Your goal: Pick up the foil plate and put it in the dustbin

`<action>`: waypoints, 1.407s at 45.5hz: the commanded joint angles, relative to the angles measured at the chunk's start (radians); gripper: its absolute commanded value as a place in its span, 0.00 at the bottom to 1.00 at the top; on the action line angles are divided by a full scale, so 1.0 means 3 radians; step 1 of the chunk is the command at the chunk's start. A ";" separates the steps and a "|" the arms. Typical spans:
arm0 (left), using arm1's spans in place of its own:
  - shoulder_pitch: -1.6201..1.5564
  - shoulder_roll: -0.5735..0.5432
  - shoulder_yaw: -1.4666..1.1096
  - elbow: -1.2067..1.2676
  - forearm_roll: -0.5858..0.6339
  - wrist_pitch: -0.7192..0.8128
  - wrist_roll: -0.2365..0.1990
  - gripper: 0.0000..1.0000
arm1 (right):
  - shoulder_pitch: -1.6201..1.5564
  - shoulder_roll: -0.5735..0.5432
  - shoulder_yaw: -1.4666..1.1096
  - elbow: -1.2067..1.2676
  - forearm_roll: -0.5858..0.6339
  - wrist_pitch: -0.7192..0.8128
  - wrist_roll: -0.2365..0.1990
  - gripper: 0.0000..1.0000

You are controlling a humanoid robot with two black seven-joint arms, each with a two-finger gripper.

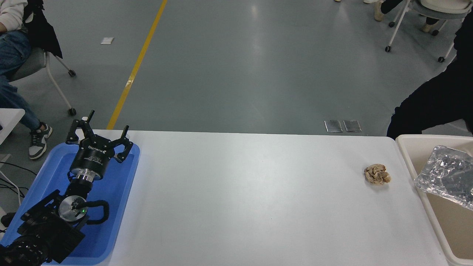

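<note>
The foil plate (pixel 445 176) is a crinkled silver tray at the right edge. It is held tilted over the cream-beige dustbin (pixel 407 147), with its lower left corner against the bin's left rim. My right gripper still holds it. My right arm and gripper are out of view. My left gripper (pixel 101 131) is open and empty, parked over the blue tray (pixel 122 184) at the lower left, far from the plate.
A small crumpled beige-brown paper ball (pixel 377 174) lies on the white table (pixel 240 199) just left of the dustbin. A person in black clothing (pixel 432 103) stands behind the bin at the far right. People sit on wheeled chairs beyond the table.
</note>
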State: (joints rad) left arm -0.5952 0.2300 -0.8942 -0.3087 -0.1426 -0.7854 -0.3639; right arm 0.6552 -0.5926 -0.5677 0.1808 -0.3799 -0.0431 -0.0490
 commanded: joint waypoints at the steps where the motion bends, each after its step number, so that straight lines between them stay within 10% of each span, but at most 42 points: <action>1: 0.0000 0.0000 0.0000 0.0001 0.0000 0.0000 -0.0004 1.00 | -0.0031 0.0002 0.0026 -0.0020 0.0003 -0.0020 0.0005 0.59; 5: 0.0000 0.0000 0.0000 0.0001 0.0000 0.0000 0.0001 1.00 | -0.0001 -0.0003 0.0021 -0.0015 0.0003 -0.0040 0.0005 1.00; 50: 0.0000 0.0000 0.0000 0.0001 0.0000 0.0000 -0.0004 1.00 | 0.2688 0.0313 -0.1057 0.1264 -0.0002 0.0123 0.0010 1.00; 64: 0.0000 0.0000 0.0005 0.0001 0.0000 0.0000 0.0001 1.00 | 0.3558 0.0370 -0.1411 0.1806 -0.0007 0.1135 0.0010 1.00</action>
State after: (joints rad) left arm -0.5952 0.2300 -0.8936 -0.3084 -0.1426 -0.7854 -0.3643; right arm 1.5210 -0.5012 -0.9190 0.6087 -0.3807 0.1057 -0.0459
